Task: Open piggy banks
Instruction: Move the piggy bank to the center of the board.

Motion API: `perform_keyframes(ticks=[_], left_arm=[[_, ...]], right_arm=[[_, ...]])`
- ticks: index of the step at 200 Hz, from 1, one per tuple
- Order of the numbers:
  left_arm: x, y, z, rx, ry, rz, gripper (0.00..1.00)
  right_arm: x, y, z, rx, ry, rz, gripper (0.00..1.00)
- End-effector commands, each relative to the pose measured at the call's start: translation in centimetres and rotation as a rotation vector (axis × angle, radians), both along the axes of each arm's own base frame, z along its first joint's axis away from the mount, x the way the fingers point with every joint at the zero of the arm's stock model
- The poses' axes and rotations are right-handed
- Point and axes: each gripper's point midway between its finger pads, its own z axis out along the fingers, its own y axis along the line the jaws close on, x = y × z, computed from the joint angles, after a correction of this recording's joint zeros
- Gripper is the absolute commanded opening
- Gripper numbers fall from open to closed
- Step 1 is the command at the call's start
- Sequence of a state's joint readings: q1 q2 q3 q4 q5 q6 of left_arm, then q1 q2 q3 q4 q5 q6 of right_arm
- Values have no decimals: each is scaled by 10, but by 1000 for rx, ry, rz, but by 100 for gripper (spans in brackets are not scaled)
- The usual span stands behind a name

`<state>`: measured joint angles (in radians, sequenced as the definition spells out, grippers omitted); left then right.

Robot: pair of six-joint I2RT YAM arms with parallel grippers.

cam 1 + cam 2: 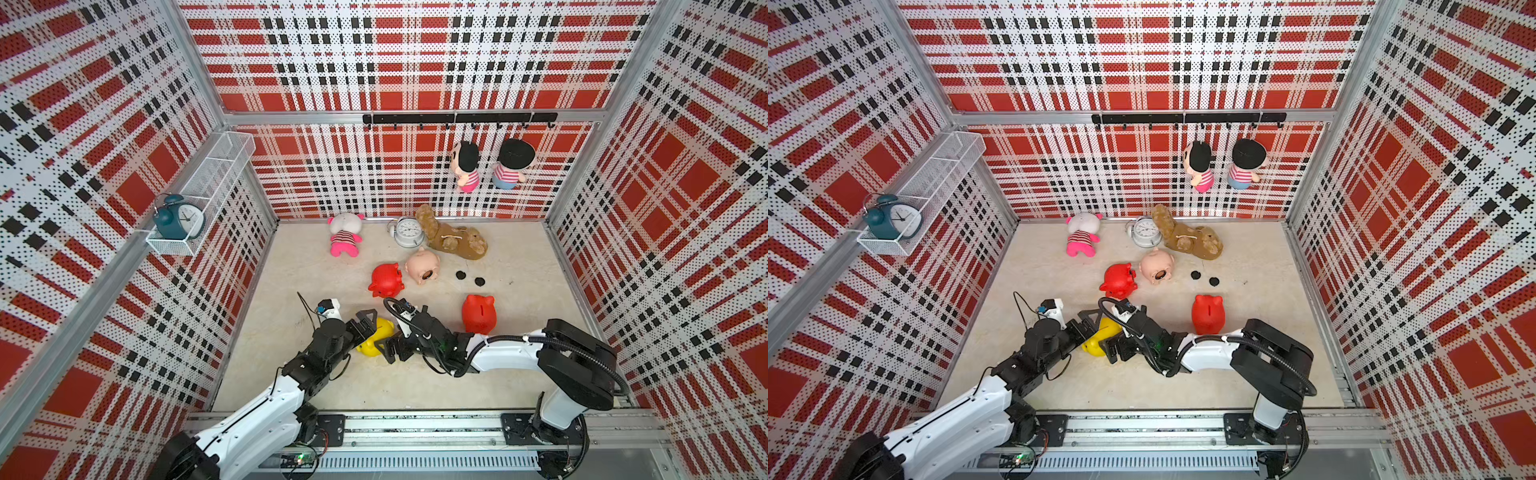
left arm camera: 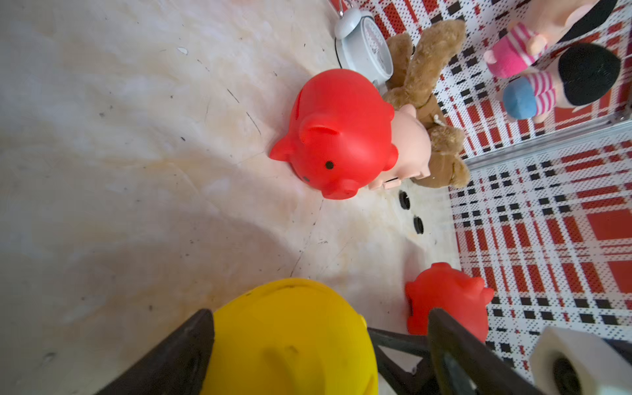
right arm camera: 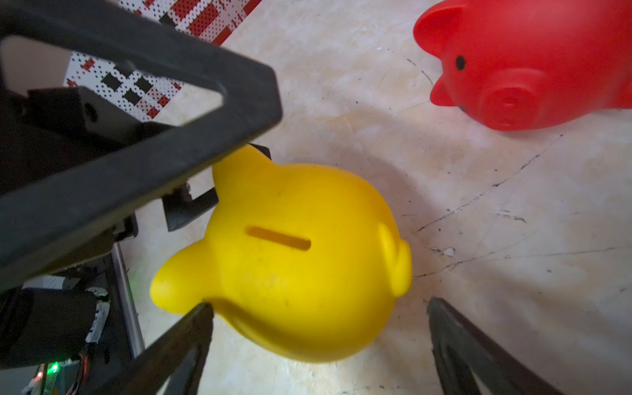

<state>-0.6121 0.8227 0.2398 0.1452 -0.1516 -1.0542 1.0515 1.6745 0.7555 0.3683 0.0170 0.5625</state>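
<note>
A yellow piggy bank lies on the floor between my two grippers, its coin slot showing in the right wrist view. My left gripper is open around it: one finger touches its side and the other stands apart. My right gripper is open on the opposite side, with one fingertip at a yellow bump. One red piggy bank lies on its side. A pale pink one lies beside it, its belly hole uncovered. Another red one stands upright. Two black plugs lie loose.
At the back wall lie a pink-and-white striped plush, a white alarm clock and a brown plush dog. Two dolls hang from a hook rail. A teal clock sits in a wire shelf on the left wall.
</note>
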Motion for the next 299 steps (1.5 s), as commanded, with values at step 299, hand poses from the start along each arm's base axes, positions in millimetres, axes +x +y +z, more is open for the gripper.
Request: perform_keyframes(ticks=[299], left_arm=[[46, -77, -39, 141, -121, -145, 75]], right_arm=[[46, -106, -17, -92, 13, -346, 83]])
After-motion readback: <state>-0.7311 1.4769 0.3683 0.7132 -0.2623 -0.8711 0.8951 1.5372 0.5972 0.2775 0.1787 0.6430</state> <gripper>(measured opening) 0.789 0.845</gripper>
